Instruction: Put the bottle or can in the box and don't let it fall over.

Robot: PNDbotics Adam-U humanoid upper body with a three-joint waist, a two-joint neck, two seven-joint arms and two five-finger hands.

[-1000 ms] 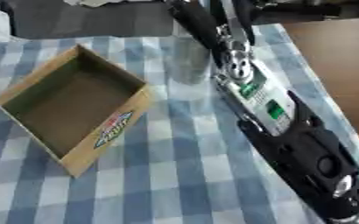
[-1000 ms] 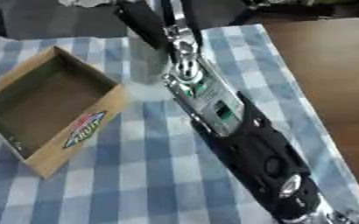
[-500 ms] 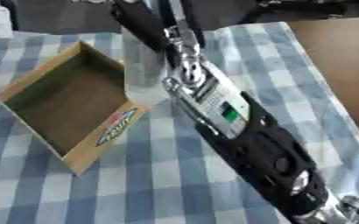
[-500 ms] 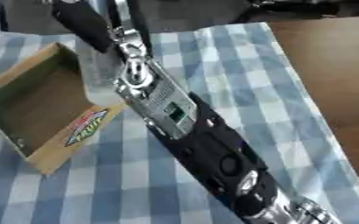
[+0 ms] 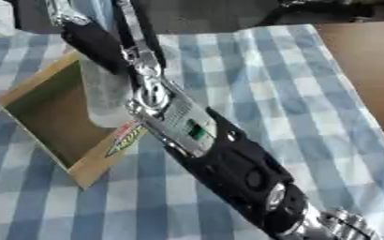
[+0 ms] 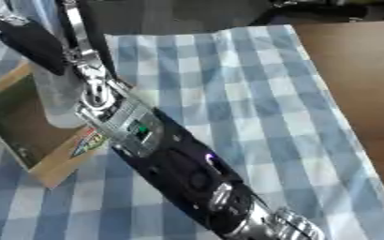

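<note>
Compared with a second ago, the right hand (image 5: pixel 97 42) has been swung leftward across the checked cloth (image 5: pixel 253 70), and the clear bottle (image 5: pixel 105 93) has been carried along with it. Back then the bottle was held well to the right of the cardboard box (image 5: pixel 40 89); now it is positioned over the box's near-right wall, partly inside the opening. The bottle is kept upright, long axis vertical, top end out of the picture. The black fingers are curled round its upper part, so it's gripped from the side. The base isn't touching the box floor.
</note>
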